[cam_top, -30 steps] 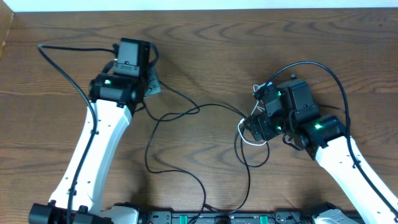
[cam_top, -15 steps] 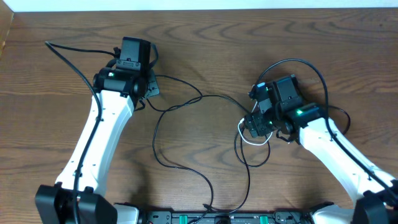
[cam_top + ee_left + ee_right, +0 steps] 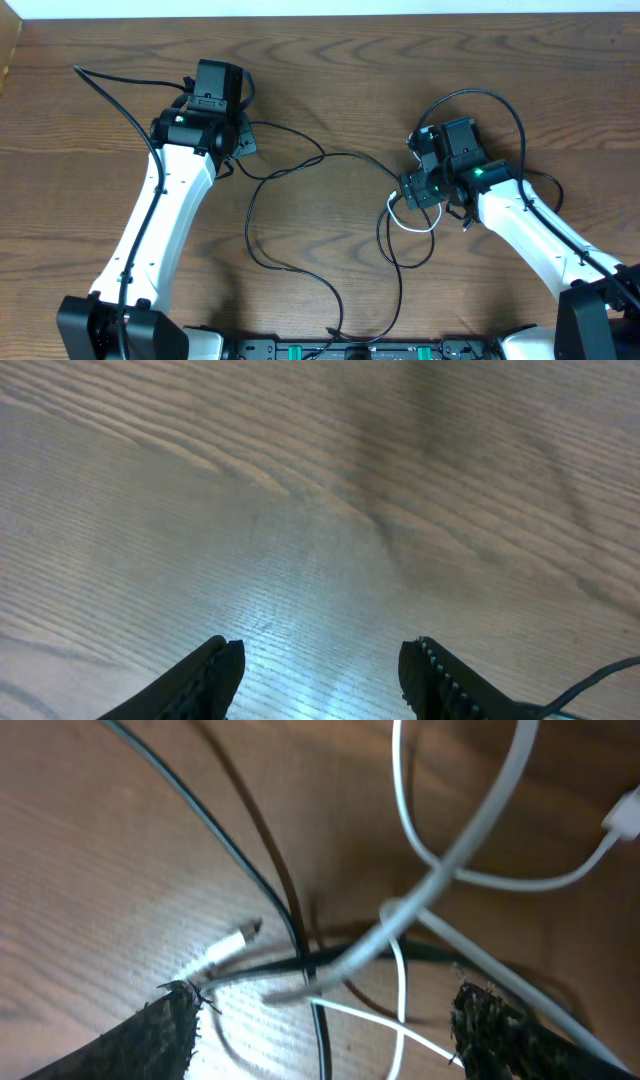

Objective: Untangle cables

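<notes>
1. The right gripper [image 3: 328, 995], jaws spread wide and clasping nothing, hangs over a knot of cables at the centre right of the overhead frame.
2. Between its fingers the white cable [image 3: 440, 872] loops and crosses over a thin black cable [image 3: 210, 820]. A small plug [image 3: 235, 945] lies on the wood near the lower-left finger.
3. From above, the white cable shows as a short loop just below and left of that gripper.
4. The left gripper [image 3: 320, 655] stands open in the upper left, only bare table [image 3: 300, 510] between its fingers.
5. The black cable runs from beside the left gripper across the middle to the knot, and a further loop of it sags to the bottom edge.
</notes>
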Available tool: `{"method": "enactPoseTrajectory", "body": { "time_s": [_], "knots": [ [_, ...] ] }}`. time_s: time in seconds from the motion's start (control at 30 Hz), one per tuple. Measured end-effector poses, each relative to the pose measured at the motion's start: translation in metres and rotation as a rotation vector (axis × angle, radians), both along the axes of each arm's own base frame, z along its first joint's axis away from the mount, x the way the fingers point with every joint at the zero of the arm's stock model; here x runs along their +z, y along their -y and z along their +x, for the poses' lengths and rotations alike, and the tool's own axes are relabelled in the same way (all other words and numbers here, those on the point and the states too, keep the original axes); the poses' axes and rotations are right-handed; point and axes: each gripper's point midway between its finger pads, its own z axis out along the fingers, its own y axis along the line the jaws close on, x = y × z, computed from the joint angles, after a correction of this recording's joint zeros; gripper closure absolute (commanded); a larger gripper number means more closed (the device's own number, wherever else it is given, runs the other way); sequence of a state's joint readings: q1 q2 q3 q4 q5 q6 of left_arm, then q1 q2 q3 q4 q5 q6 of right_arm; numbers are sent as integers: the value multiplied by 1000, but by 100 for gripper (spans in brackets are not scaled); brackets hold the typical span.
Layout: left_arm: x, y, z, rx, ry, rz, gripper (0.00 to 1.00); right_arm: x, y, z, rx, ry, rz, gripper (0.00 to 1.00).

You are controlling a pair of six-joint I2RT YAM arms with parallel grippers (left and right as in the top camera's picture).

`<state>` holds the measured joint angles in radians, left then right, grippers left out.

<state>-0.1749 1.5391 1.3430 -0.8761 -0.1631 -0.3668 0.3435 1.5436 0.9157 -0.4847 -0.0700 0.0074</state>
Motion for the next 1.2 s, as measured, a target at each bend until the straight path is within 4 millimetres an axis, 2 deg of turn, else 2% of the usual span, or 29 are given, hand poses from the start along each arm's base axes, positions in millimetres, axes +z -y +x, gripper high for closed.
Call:
{"method": "enactPoseTrajectory", "body": {
  "time_s": [0.17,0.3,0.43,0.5,0.63,0.67,0.87,0.97,1.03,1.17,1.2],
  "knots": [
    [-1,0,-2,0,-7,1,44,4,-2,7,-7,29,14,20],
    [-1,-1,-3,0,-13,2,44,5,-5,14,-10,55,25,25],
    [-1,-1,-3,0,-15,3,44,-6,-9,26,-15,69,33,39],
    [-2,-1,-4,0,-16,3,44,-19,-10,28,-22,50,29,51],
    [-2,-1,-4,0,-17,3,44,-40,-10,29,-29,15,20,93],
    [-2,-1,-4,0,-17,3,44,-42,-10,29,-31,10,18,99],
    [-2,-1,-4,0,-19,3,44,-41,-10,30,-38,13,22,99],
    [-3,-1,-6,0,-25,4,44,-24,-11,28,-35,35,37,99],
    [-3,-1,-6,0,-28,5,44,0,-11,28,-32,83,60,99],
    [-3,-1,-7,0,-33,6,44,75,-12,27,-25,262,134,99],
    [-3,-1,-7,0,-33,6,44,101,-11,25,-24,331,160,99]
  ]
}}
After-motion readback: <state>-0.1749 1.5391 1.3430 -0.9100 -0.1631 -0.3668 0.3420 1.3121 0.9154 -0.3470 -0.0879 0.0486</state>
